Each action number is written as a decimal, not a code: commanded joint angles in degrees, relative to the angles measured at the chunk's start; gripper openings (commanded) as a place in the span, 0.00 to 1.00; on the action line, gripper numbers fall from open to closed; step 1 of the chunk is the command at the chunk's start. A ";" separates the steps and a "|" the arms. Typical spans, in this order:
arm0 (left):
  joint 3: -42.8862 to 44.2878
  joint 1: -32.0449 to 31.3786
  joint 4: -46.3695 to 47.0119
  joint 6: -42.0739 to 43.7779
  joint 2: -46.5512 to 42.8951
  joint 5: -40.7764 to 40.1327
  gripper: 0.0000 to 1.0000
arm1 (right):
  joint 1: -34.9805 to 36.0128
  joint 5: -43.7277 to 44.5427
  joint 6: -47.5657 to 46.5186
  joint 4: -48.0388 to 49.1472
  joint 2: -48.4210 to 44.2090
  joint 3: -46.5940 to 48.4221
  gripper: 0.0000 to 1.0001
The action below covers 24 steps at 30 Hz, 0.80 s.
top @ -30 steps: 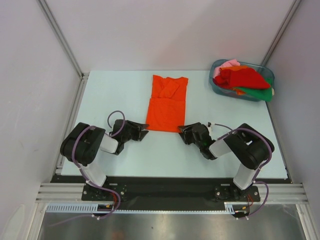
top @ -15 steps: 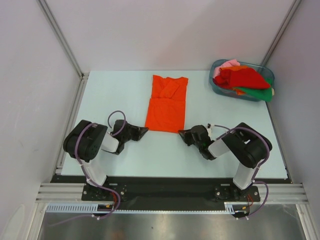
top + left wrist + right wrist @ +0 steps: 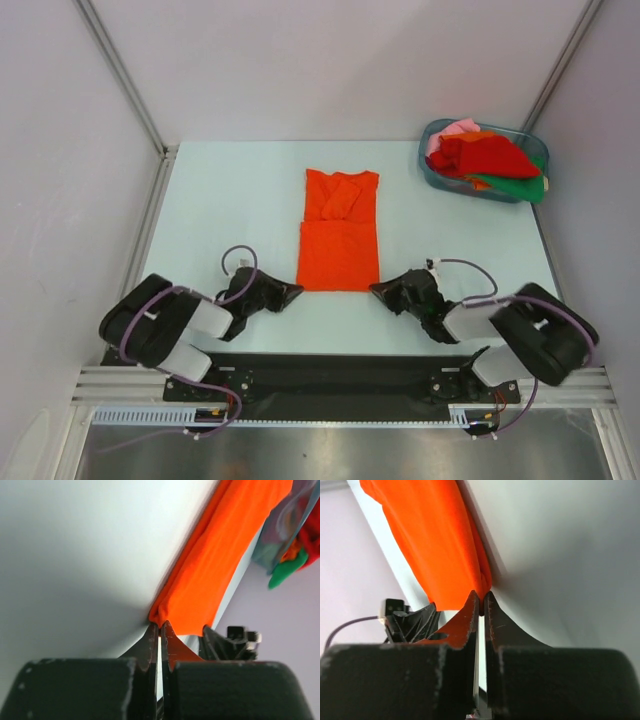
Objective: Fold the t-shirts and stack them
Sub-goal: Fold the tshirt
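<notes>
A bright orange t-shirt (image 3: 338,231) lies flat as a long folded strip in the middle of the table, collar end away from me. My left gripper (image 3: 296,291) is shut on its near left corner (image 3: 161,615). My right gripper (image 3: 378,291) is shut on its near right corner (image 3: 483,587). Both grippers are low at the table. More t-shirts, red (image 3: 482,156), green (image 3: 520,187) and pink (image 3: 453,130), lie heaped in the tub.
A bluish translucent plastic tub (image 3: 436,172) stands at the far right corner, also visible in the left wrist view (image 3: 272,540). Pale walls with metal posts enclose the table on three sides. The table's front edge runs just behind both grippers.
Both grippers have pulled back toward the near edge, dragging the orange shirt about 20 px toward me. Both arms have folded closer to their bases.
</notes>
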 commanded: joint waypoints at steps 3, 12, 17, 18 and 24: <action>-7.88 -10.01 -10.49 -4.24 -15.91 -7.72 0.00 | 4.23 3.52 -2.63 -24.37 -22.75 -4.98 0.00; -7.61 -32.69 -47.77 -14.87 -57.23 -27.24 0.00 | 24.52 17.22 7.65 -63.16 -61.28 -1.74 0.00; -3.59 -40.86 -53.49 -17.60 -56.11 -30.92 0.00 | 39.34 25.92 13.62 -67.64 -59.27 2.82 0.00; -2.97 -42.09 -53.49 -18.04 -55.15 -32.06 0.00 | 41.22 29.77 15.81 -68.26 -58.40 3.44 0.00; 5.38 -46.06 -59.64 -12.97 -53.91 -39.43 0.00 | 44.50 34.37 13.47 -71.70 -57.77 8.89 0.00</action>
